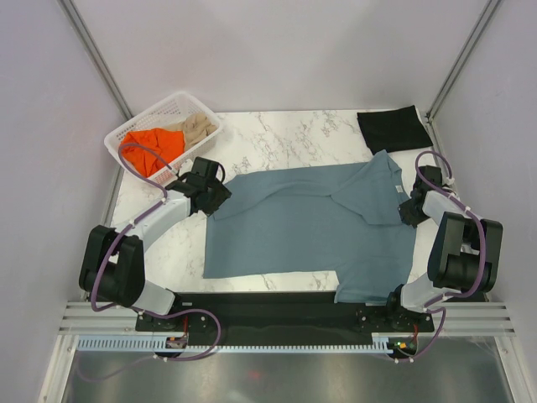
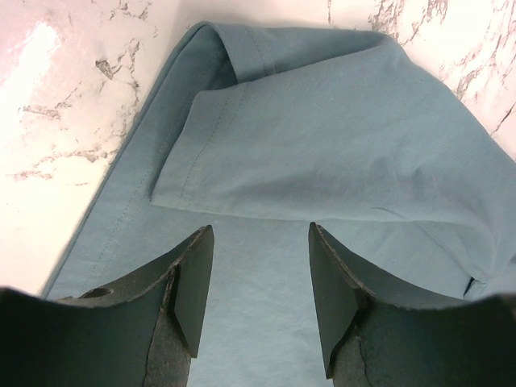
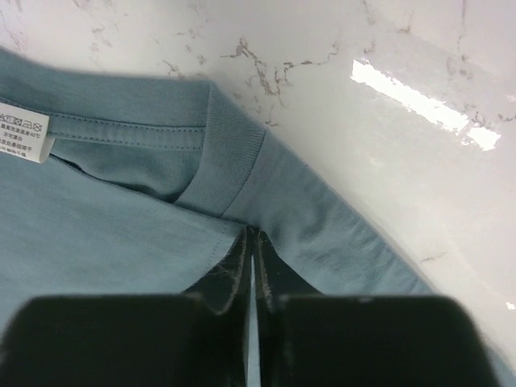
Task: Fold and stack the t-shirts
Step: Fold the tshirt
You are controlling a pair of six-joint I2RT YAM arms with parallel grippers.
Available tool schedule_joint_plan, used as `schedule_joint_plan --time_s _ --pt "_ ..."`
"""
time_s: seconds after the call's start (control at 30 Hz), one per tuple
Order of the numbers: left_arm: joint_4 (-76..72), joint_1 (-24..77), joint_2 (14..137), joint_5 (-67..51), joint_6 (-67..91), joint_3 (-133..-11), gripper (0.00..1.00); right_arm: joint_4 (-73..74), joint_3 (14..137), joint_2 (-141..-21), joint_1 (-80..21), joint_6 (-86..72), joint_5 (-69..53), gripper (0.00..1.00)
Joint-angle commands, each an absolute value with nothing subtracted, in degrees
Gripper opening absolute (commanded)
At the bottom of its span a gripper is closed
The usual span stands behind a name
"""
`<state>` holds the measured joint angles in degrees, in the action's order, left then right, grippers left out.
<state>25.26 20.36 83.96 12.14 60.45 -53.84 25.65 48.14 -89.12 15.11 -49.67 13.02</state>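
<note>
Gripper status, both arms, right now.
Left gripper: open, over the blue-grey t-shirt, holding nothing.
Right gripper: shut, pinching the blue-grey t-shirt.

Slate-blue t-shirt, spread flat, partly folded

**Tally of things**

Four t-shirts: one slate blue-grey t-shirt in the middle, one black t-shirt far right, one orange t-shirt and one beige t-shirt far left. One basket. Two arms: left arm, right arm.
</note>
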Motion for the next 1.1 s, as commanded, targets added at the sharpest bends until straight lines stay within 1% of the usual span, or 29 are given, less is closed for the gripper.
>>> schedule_joint_plan --time_s 0.0,0.1,0.4,0.47,0.5,0.57,0.67,0.87,1.07 --pt "25.40 20.57 82.35 14.41 62.49 -55.02 0.58 24.43 48.08 -89.48 15.12 -49.57 14.68 0.01" --pt "25.58 20.57 81.83 14.24 63.89 -54.84 0.57 24.52 48.51 -88.60 15.12 -49.31 14.42 0.00" --pt "26.45 20.48 83.40 12.48 72.15 -52.21 0.52 24.87 50.80 -84.11 15.12 -49.39 9.32 0.00" --pt "27.15 20.30 84.55 11.43 74.87 -51.86 0.48 24.87 51.24 -83.68 15.03 -49.39 8.00 0.00" --pt "27.68 20.13 85.94 11.25 75.67 -51.86 0.43 24.87 51.33 -83.58 15.03 -49.31 7.74 0.00" --pt "30.22 19.26 87.01 10.72 78.74 -52.12 0.41 24.87 51.59 -83.15 14.94 -49.13 6.60 0.00" --pt "33.22 18.28 87.54 10.90 82.78 -51.77 0.40 24.87 51.77 -82.88 14.85 -48.60 6.33 0.00" --pt "36.65 17.93 84.02 14.41 91.75 -50.01 0.42 24.26 51.77 -83.41 14.85 -48.16 5.54 0.00" --pt "37.18 17.67 87.79 12.31 93.95 -52.38 0.42 22.77 51.59 -84.64 14.77 -48.43 4.13 0.00"
